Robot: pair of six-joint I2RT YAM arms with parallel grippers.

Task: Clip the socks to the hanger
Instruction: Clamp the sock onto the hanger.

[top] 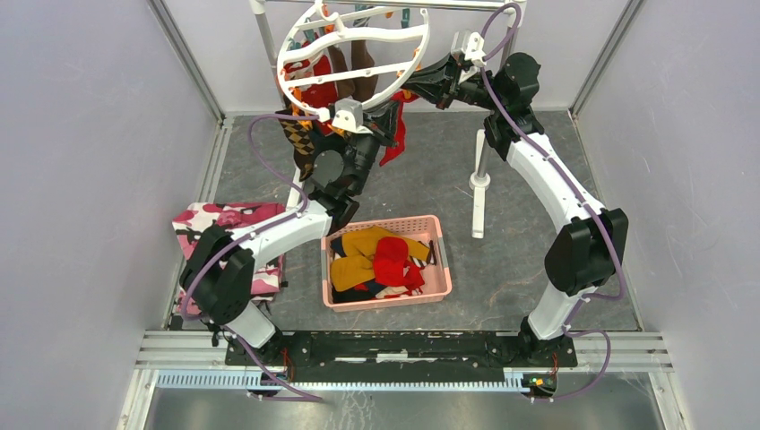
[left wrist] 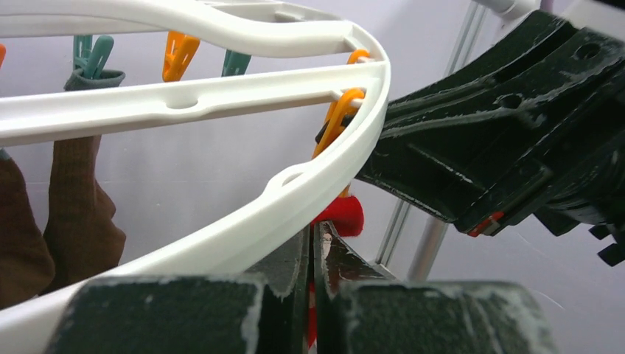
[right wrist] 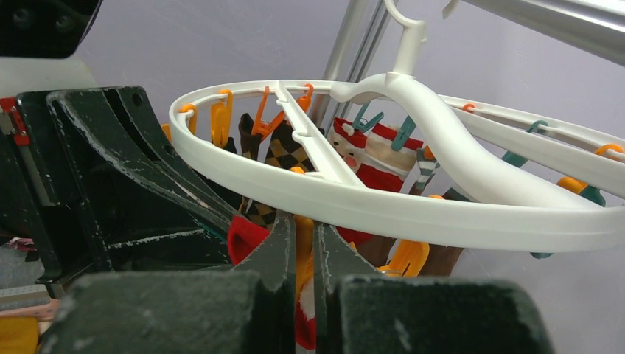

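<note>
1. I'm standing in a robotics lab test cell, not a home: plain pale panels (top: 90, 179) box in a grey worktop (top: 520, 269) on three sides.
2. Bare aluminium frame rails (top: 403, 345) run along the near edge.
3. A left arm (top: 269, 235) and a right arm (top: 556, 179), white and black, are bolted there, and purple cables (top: 488, 90) loop along them.
4. A pink basket (top: 444, 269), a metal pole rack (top: 479, 179) and a white hanger (top: 354, 67) sit inside this enclosure.

**Bright colours, few patterns**

The hanger (right wrist: 413, 210) is white, with orange clips (left wrist: 179, 53) and teal clips (left wrist: 94, 55). On it hang plain brown socks (left wrist: 77, 206), a brown-tan argyle sock (right wrist: 289, 153) and a red-and-white striped sock (right wrist: 383, 144). The pink basket (top: 385, 300) shows a mustard yellow sock (top: 358, 246) and a red sock (top: 392, 260). The camouflage cloth (top: 215, 219) is pink, white and black, and the counter (top: 520, 269) is mottled grey.
</note>
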